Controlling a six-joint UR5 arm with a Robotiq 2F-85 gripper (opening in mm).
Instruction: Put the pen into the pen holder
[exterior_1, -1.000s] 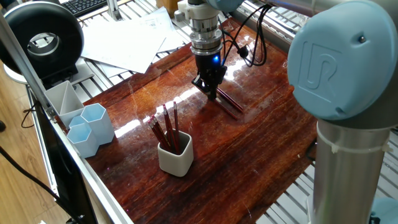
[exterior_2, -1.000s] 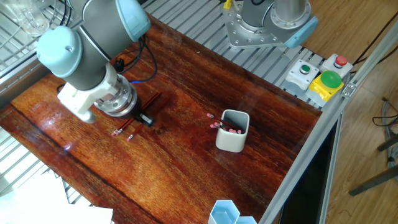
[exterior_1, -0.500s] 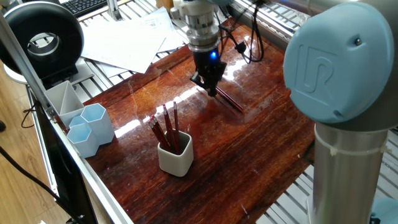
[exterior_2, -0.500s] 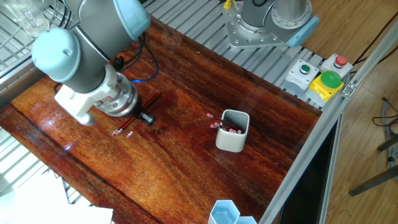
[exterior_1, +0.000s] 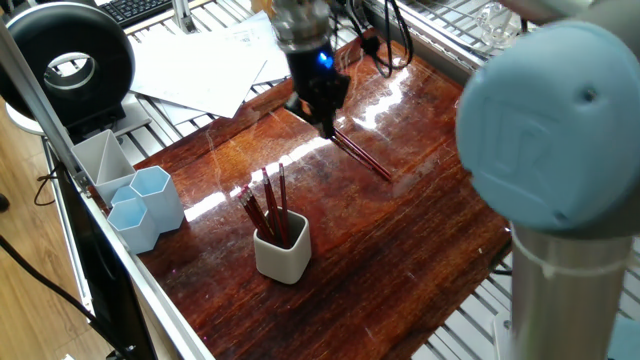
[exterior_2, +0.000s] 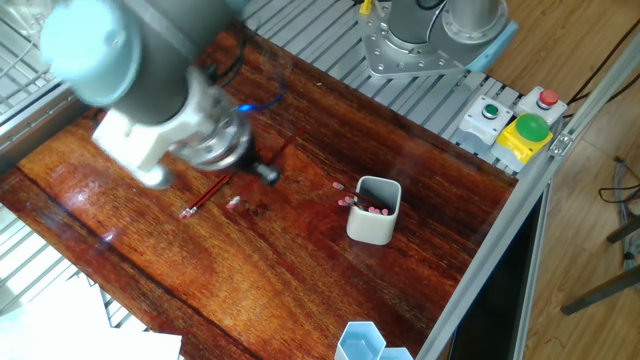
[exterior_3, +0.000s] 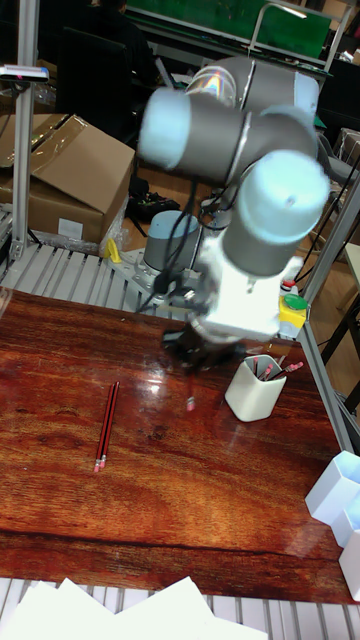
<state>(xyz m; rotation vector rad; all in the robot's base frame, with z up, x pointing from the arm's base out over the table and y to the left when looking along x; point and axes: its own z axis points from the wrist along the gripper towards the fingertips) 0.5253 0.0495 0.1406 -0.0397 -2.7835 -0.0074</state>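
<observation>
The off-white pen holder (exterior_1: 282, 250) (exterior_2: 373, 222) (exterior_3: 255, 390) stands upright on the wooden table with several dark red pens in it. My gripper (exterior_1: 327, 122) (exterior_2: 262, 175) (exterior_3: 190, 365) hovers blurred over the table, apart from the holder. It looks shut on a pen, whose pink end (exterior_3: 190, 403) (exterior_2: 235, 203) hangs just below the fingers. Two more pens (exterior_3: 104, 425) (exterior_1: 362, 160) (exterior_2: 203, 198) lie side by side on the table, away from the holder.
Pale blue hexagonal cups (exterior_1: 150, 205) (exterior_3: 335, 490) and a grey compartment tray (exterior_1: 100, 160) sit at the table's edge. Loose papers (exterior_1: 200, 65) lie beyond the wood. A button box (exterior_2: 515, 125) sits on the frame. The arm's large elbow (exterior_1: 545, 140) fills the right.
The gripper has left the group of lying pens, rising and moving toward the holder's side with one pen in it. The other pens stay where they were.
</observation>
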